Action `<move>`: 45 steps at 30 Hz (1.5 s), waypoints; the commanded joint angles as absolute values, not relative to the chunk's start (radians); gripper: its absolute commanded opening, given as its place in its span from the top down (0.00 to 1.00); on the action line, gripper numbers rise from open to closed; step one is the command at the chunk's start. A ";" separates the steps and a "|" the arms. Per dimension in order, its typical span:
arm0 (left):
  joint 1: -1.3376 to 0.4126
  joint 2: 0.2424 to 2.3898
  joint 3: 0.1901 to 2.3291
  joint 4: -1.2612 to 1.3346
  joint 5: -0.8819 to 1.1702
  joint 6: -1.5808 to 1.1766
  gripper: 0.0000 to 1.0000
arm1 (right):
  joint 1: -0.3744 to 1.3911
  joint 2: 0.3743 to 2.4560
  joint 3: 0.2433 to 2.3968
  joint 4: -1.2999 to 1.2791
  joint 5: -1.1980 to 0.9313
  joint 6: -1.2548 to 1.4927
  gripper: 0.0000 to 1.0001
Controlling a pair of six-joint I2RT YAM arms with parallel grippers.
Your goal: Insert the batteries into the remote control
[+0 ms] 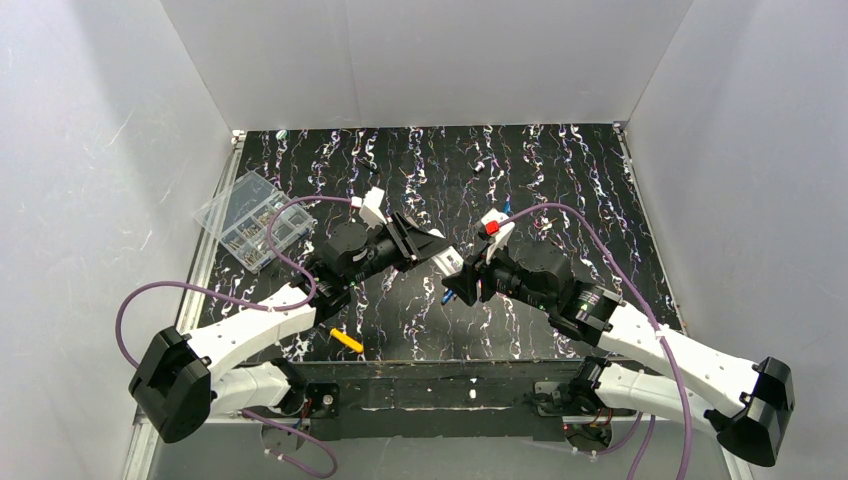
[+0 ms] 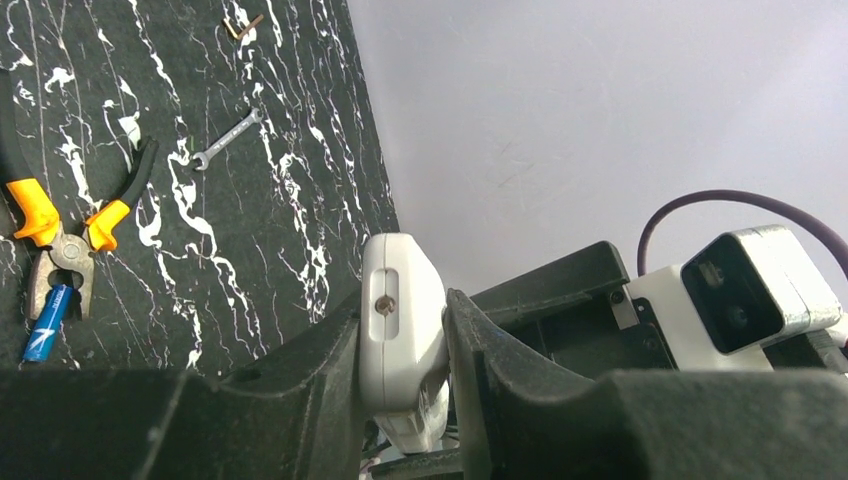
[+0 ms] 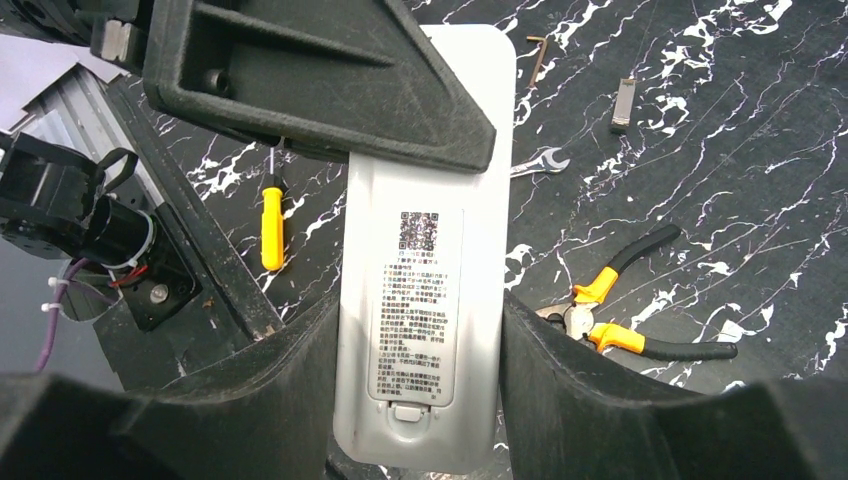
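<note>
The white remote control (image 3: 425,300) is held in the air between both grippers, its back with a printed label and closed battery cover toward the right wrist camera. My right gripper (image 3: 422,300) is shut on its lower sides. My left gripper (image 2: 402,305) is shut on its other end, seen end-on as the remote (image 2: 400,330). In the top view the remote (image 1: 448,256) bridges the left gripper (image 1: 432,246) and the right gripper (image 1: 462,283). One blue battery (image 2: 47,322) lies on the table beside the pliers. I see no other battery clearly.
Pliers with yellow and black handles (image 3: 620,315) (image 2: 70,220), a small wrench (image 3: 535,162) (image 2: 228,138), a hex key (image 3: 535,55) and a small metal piece (image 3: 622,105) lie on the black marbled table. A yellow screwdriver (image 1: 347,340) lies near the front edge. A clear compartment box (image 1: 255,220) sits far left.
</note>
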State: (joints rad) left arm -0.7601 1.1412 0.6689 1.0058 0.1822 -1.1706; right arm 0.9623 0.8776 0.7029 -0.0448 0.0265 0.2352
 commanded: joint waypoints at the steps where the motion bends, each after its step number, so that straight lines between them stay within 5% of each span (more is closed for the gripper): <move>1: -0.757 1.135 0.679 1.053 0.228 -1.154 0.68 | 0.959 0.857 0.712 0.002 0.048 0.226 0.96; 8: -0.756 1.135 0.678 1.053 0.232 -1.159 0.65 | 0.959 0.856 0.712 0.002 0.041 0.227 0.97; 18: -0.756 1.123 0.667 1.037 0.213 -1.152 0.97 | 0.959 0.858 0.711 0.002 0.017 0.226 0.98; 23: -0.757 1.121 0.653 1.031 0.205 -1.147 1.00 | 0.959 0.864 0.723 -0.025 -0.037 0.204 0.50; 26: -0.756 1.115 0.635 1.029 0.194 -1.144 1.00 | 0.959 0.861 0.727 -0.030 -0.048 0.196 0.37; 45: -0.756 1.100 0.619 1.036 0.180 -1.144 1.00 | 0.959 0.885 0.706 0.025 -0.030 0.225 0.24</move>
